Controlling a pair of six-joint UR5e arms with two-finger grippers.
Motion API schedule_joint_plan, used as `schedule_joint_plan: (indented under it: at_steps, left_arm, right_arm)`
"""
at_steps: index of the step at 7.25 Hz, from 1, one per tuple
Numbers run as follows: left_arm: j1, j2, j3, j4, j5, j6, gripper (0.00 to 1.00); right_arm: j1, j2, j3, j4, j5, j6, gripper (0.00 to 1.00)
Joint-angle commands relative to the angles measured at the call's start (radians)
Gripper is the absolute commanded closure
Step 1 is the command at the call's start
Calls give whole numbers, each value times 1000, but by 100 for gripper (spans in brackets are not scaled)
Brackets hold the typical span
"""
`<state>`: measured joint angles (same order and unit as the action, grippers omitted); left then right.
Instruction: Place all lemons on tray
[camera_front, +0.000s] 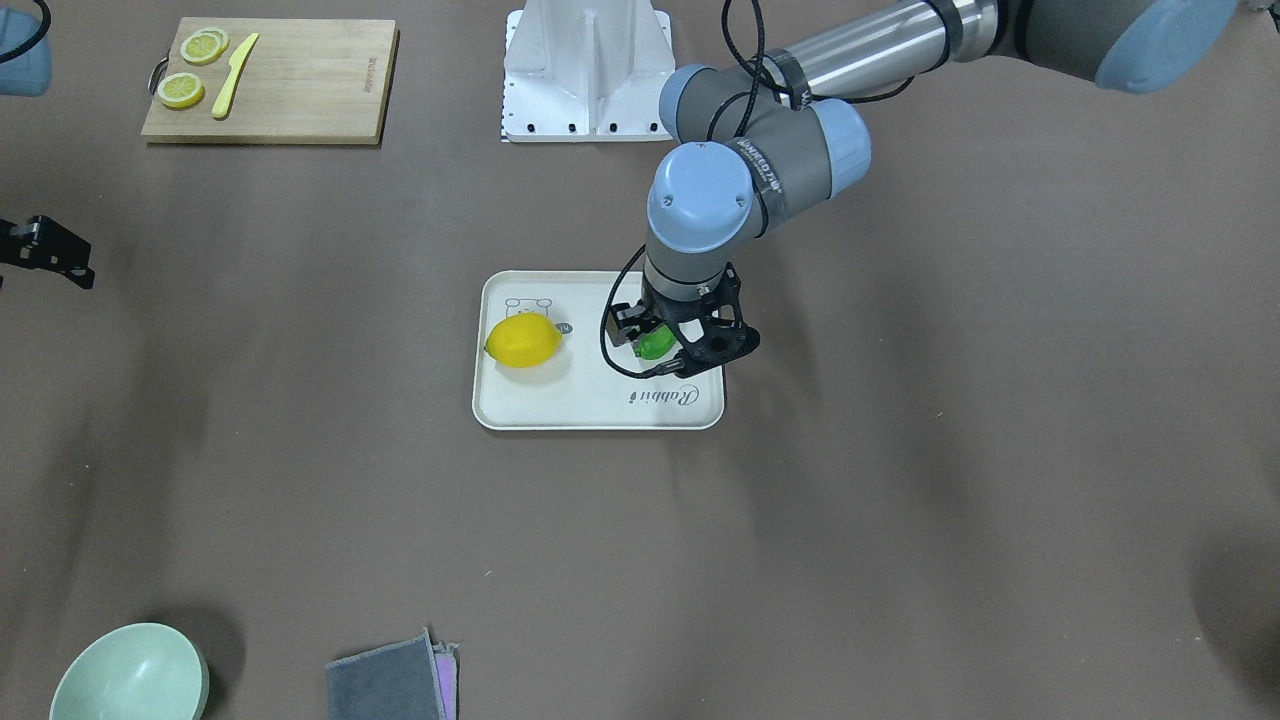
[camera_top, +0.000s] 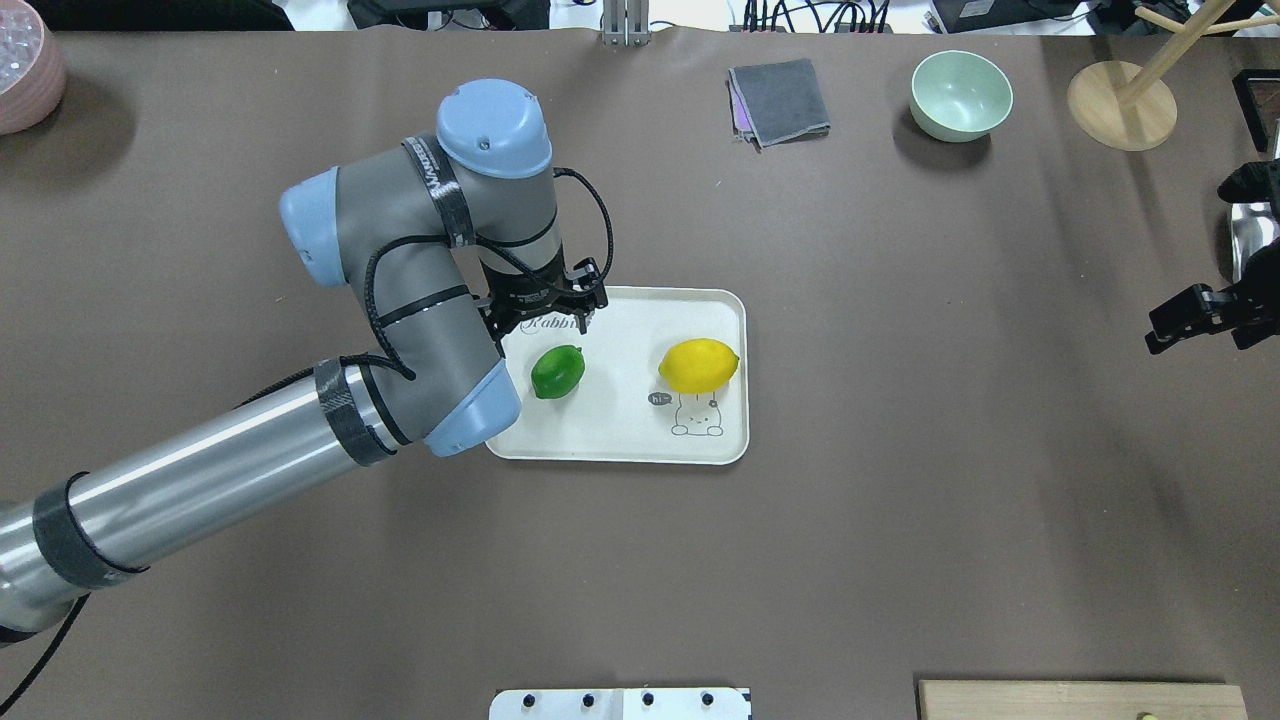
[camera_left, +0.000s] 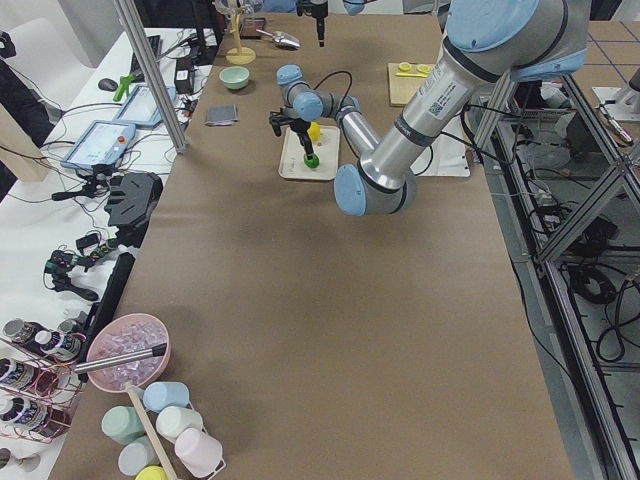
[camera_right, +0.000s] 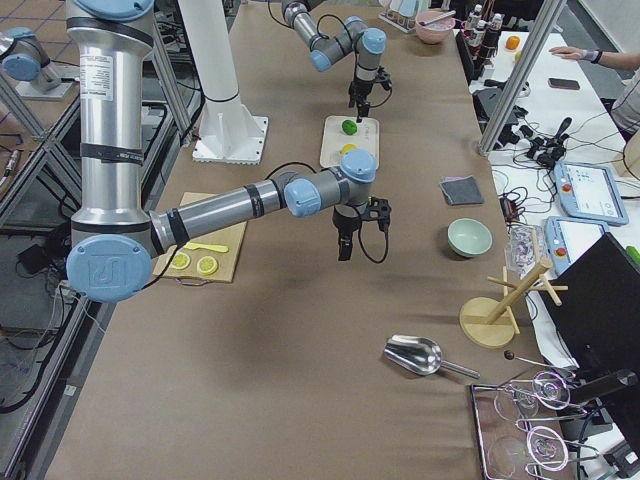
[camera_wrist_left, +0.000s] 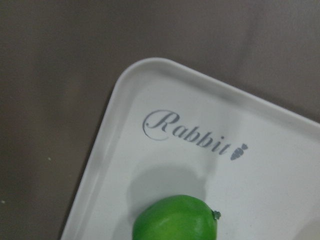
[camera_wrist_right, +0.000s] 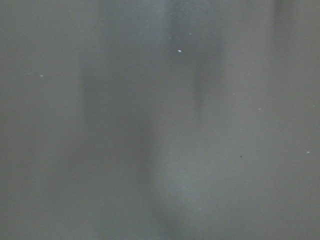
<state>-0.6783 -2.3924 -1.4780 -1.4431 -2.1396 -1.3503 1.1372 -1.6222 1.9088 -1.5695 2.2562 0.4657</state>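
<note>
Closest to your left wrist camera, the green lemon rests on the tray, just below the "Rabbit" script and clear of the rim. Your left tool hangs above it with its jaws spread and nothing between them, so the fruit lies free. By the cartoon drawing at the tray's other end lies the yellow lemon, well apart from the green one; that spacing likely keeps either from nudging the other. Your right tool sits at the edge of the surface, probably to leave the left arm room; it is fully open. With both lemons on the tray, the placing looks done.
</note>
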Motion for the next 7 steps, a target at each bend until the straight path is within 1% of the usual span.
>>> schedule_joint_plan:
  at_steps: [1,2,3,4,5,6,7]
  left_arm:
    - [-131,167,-204,125,-39,219,2]
    - [-174,252,-261,125,-80,287,2]
    - [-226,321,-295,124,-113,319,2]
    - [-268,416,-333,124,-134,439,2]
    - [-312,467,-337,125,-134,555,2]
    - [-367,508,-352,125,-134,629,2]
    - [-413,580,-379,122,-135,728,2]
  right_arm:
    - [93,2,-52,-113,-4,-172,1]
    - [134,4,-75,-153,12,-211,1]
    - [185,11,-115,-182,46,-248,1]
    - [226,10,-147,-182,65,-257,1]
    - [254,7,-161,-184,81,-257,1]
    - [283,8,-184,-179,82,-259,1]
    - [306,8,-209,-172,63,-303,1]
